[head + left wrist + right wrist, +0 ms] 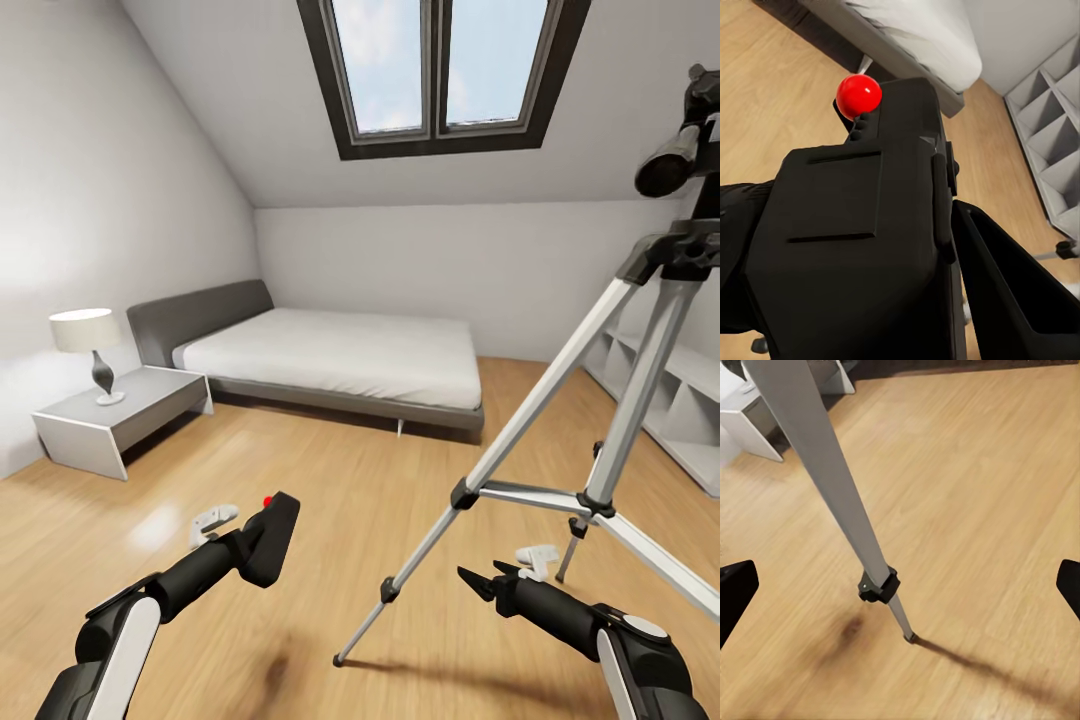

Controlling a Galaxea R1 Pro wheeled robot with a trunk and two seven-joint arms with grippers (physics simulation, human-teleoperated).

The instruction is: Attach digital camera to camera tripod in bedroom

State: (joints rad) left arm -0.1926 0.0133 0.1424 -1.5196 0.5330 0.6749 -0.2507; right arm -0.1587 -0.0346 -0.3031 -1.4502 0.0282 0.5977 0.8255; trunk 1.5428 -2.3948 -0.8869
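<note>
Here, the left gripper (262,545) is clamping the boxy matte-black digital camera (272,538), red dot up, low over the wood floor (330,470), left of the silver-legged camera tripod (560,400); the right gripper (482,580) is hanging wide open, empty. Swinging upward risks knocking a slim leg, toppling the stand

The left arm is reaching forward low over the floor, its gripper (262,545) clamping the camera (272,540) between its jaws, red dot upward. The right arm is stretching forward beside the tripod (560,440), near its front leg. The right gripper (480,578) is holding its jaws spread wide apart, gripping nothing.
</note>
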